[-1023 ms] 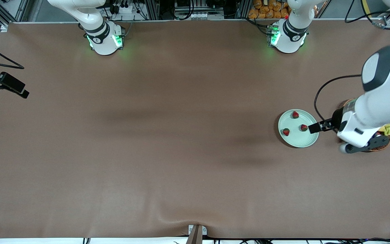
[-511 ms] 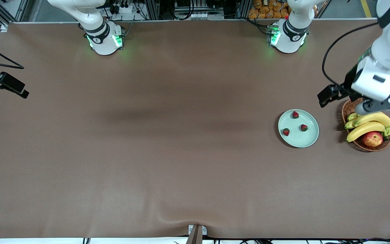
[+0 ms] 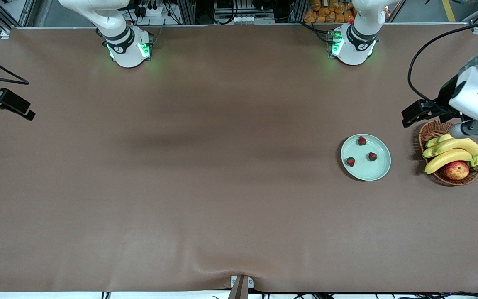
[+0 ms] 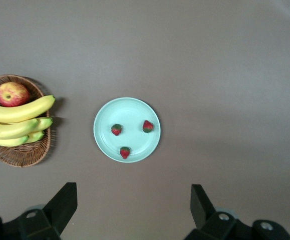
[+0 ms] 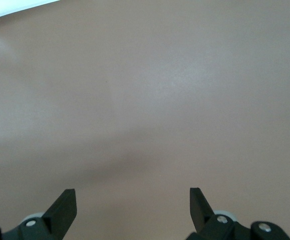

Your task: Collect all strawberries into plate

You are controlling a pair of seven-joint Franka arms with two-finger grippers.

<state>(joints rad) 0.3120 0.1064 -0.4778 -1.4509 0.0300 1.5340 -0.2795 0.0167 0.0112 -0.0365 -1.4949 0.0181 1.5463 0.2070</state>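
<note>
Three strawberries (image 3: 362,140) (image 3: 350,161) (image 3: 372,156) lie apart from each other in the pale mint-green plate (image 3: 378,170), toward the left arm's end of the table. The left wrist view shows the plate (image 4: 129,107) from above with the berries (image 4: 116,129) (image 4: 148,126) (image 4: 124,152) in it. My left gripper (image 3: 473,128) (image 4: 133,187) hangs high over the basket's rim, open and empty. My right gripper (image 5: 132,192) is open and empty over bare table at the right arm's end.
A brown wicker basket (image 3: 430,133) (image 4: 24,152) stands beside the plate at the left arm's end, holding bananas (image 3: 450,151) and a red-yellow apple (image 3: 456,170). A black wrist part of the right arm (image 3: 6,104) shows at the table's edge. Brown cloth covers the table.
My left arm has risen from over the plate's edge and the basket and drawn back toward its base, uncovering the basket. The strawberries, the plate and the right arm have not moved.
</note>
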